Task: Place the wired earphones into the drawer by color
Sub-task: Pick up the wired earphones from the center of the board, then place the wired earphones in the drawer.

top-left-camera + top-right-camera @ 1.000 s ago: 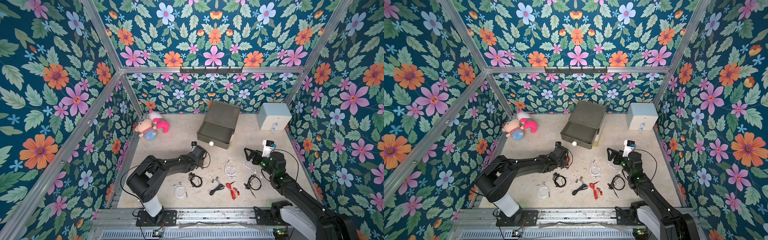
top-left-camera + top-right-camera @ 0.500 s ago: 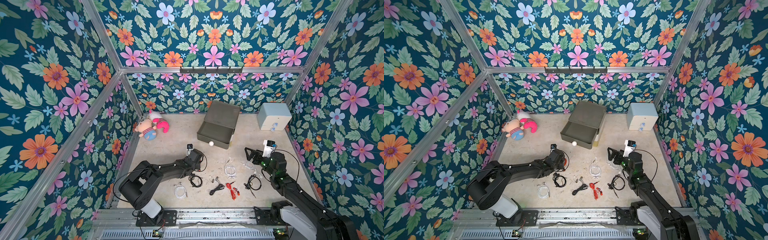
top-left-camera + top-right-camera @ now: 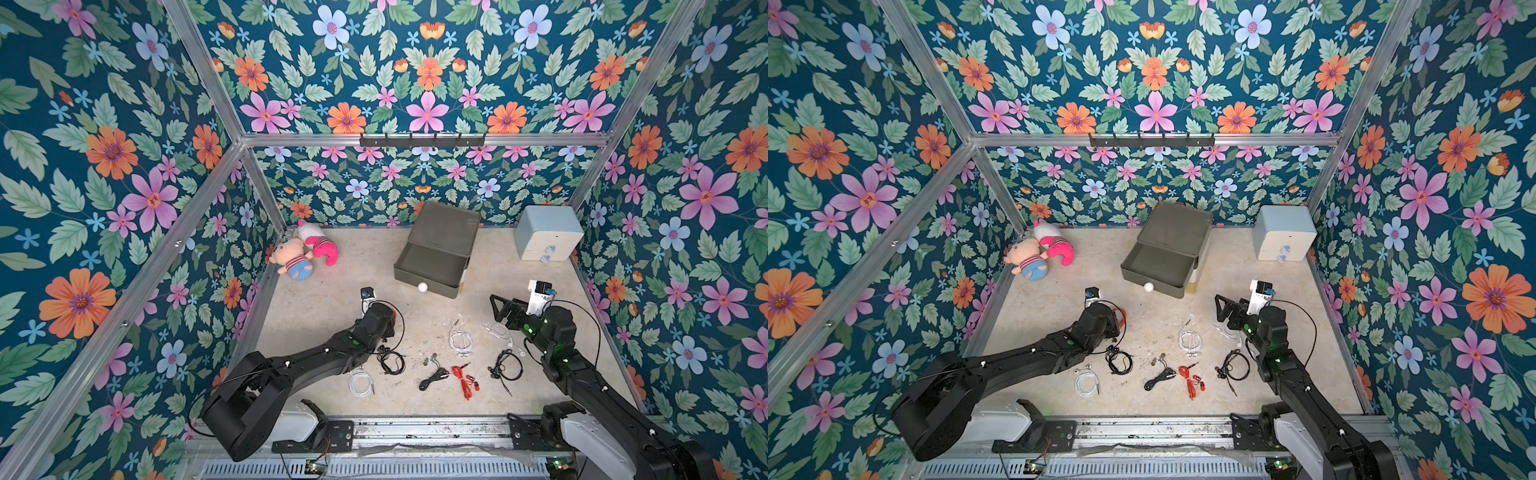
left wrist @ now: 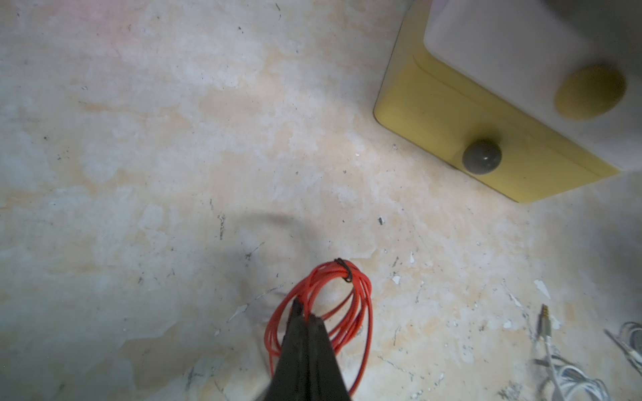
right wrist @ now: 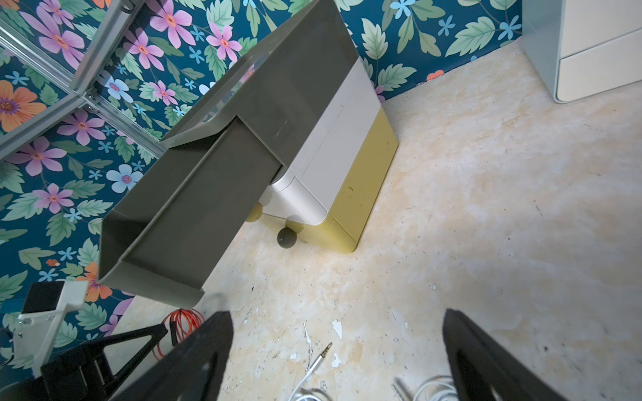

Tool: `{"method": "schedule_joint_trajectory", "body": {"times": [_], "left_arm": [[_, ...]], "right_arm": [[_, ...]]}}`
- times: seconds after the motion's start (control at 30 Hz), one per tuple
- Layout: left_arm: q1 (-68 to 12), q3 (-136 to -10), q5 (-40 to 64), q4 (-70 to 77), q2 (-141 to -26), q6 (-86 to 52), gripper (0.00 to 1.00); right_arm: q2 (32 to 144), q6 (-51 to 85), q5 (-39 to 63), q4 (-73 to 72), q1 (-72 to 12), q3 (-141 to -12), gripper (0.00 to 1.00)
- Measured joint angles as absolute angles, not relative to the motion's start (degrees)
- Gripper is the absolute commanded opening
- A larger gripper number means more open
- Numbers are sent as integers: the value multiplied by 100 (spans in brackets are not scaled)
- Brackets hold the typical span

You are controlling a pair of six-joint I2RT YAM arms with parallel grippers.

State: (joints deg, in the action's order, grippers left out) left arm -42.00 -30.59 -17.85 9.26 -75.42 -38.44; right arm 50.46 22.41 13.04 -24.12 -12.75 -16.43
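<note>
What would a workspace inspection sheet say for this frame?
Surface: beige tabletop, scuffed, with paint flecks.
Job's things: drawer box, grey top tier pulled open, white and yellow tiers shut; loose on the table are three white bundles, three black bundles and one red bundle.
Clutter: two plush toys; pale blue cabinet.
Grippers: left gripper shut on a second red bundle; right gripper open, empty.
Cables: black wrist leads loop free.
Surroundings: floral walls, aluminium frame, hook rail.
</note>
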Motion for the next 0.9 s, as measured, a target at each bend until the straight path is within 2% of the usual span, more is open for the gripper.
{"method": "schedule_joint_trajectory", "body": {"times": [0.37, 0.9], "left_arm": [[-4193, -3089, -1688, 902, -7032, -3706, 0], [-4193, -2891, -1352, 784, -5461, -3430, 0]], "right_arm": [[5199, 2281, 1343, -2694, -1275, -1455, 99], [5312, 2300, 1494, -3415, -1275, -1282, 99]]}}
